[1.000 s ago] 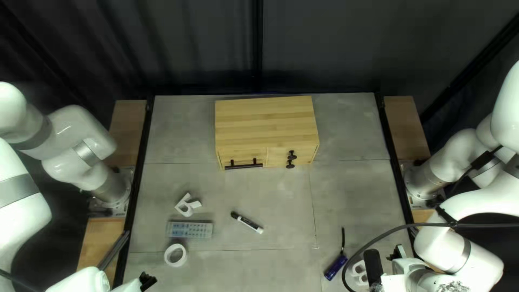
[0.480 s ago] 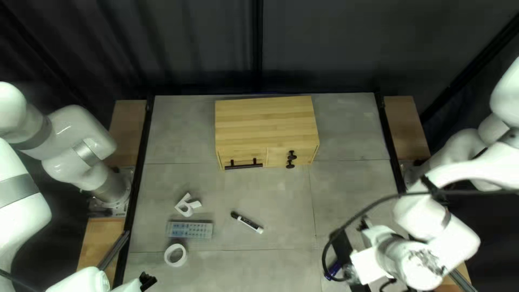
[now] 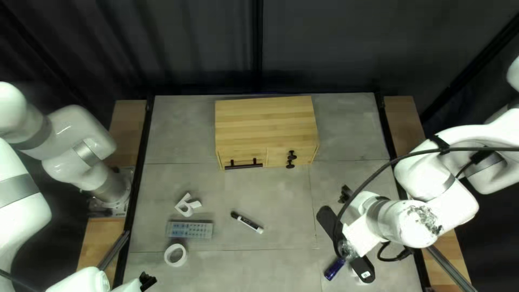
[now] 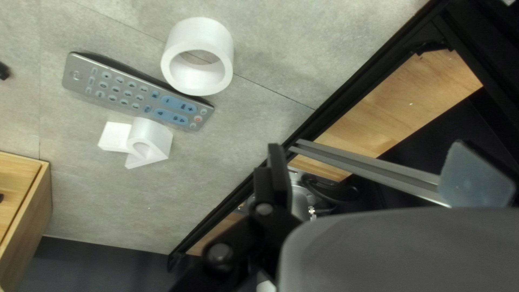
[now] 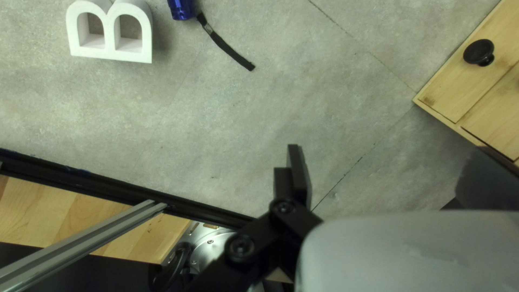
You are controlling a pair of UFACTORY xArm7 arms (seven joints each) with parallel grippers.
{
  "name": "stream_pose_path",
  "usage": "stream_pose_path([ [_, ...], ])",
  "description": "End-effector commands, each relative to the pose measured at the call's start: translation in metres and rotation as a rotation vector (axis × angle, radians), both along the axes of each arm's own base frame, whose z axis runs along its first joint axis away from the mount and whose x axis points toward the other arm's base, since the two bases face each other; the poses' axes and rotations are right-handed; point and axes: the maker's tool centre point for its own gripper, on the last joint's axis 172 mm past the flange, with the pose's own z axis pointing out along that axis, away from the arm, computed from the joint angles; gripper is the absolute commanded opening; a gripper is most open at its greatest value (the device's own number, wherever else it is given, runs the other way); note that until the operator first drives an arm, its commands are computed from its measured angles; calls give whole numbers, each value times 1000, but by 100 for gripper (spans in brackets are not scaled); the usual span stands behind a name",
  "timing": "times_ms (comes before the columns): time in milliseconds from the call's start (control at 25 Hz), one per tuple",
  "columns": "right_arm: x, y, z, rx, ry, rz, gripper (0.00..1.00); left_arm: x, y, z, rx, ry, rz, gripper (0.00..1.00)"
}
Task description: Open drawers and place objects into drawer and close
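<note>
My left gripper shows at the bottom edge; in its own wrist view the left gripper is open and empty. My right gripper, right of the marker, is also open and empty in its wrist view. The wooden cabinet stands at the back, drawers shut, with a bar handle and two black knobs. A white letter R, a grey remote and a white ring lie together. A white letter B lies beside a blue strapped cylinder.
Black rails run along both table sides, with wooden boards outside them. A dark cable loops across my right arm. In the top left view my right forearm and gripper body cover most of the letter B.
My right arm has swung in from the right side and its gripper has moved toward the table's far edge, turning as it went. The left arm and the loose objects have stayed put.
</note>
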Motion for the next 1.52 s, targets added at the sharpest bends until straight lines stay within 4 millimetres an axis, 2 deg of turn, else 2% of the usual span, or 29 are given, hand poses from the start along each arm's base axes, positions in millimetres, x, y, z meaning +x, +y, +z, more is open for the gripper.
stream_pose_path([
  [40,0,0,0,0,0,0,100,0,0,0,0,0,0,100],
  [320,0,0,0,0,0,0,100,0,0,0,0,0,0,100],
  [480,6,-6,-2,-52,-31,173,100,0,0,0,0,0,0,100],
  [760,33,-46,21,-215,-31,499,100,0,0,0,0,0,0,100],
  [920,52,-66,18,-305,28,611,100,0,0,0,0,0,0,100],
  [1040,63,-74,11,-369,102,696,100,0,0,0,0,0,0,100],
  [1120,68,-75,4,-400,151,728,100,0,0,0,0,0,0,100],
  [1200,69,-84,-4,-420,191,653,100,0,0,0,0,0,0,100],
  [1520,69,-84,-4,-420,191,653,100,0,0,0,0,0,0,100],
])
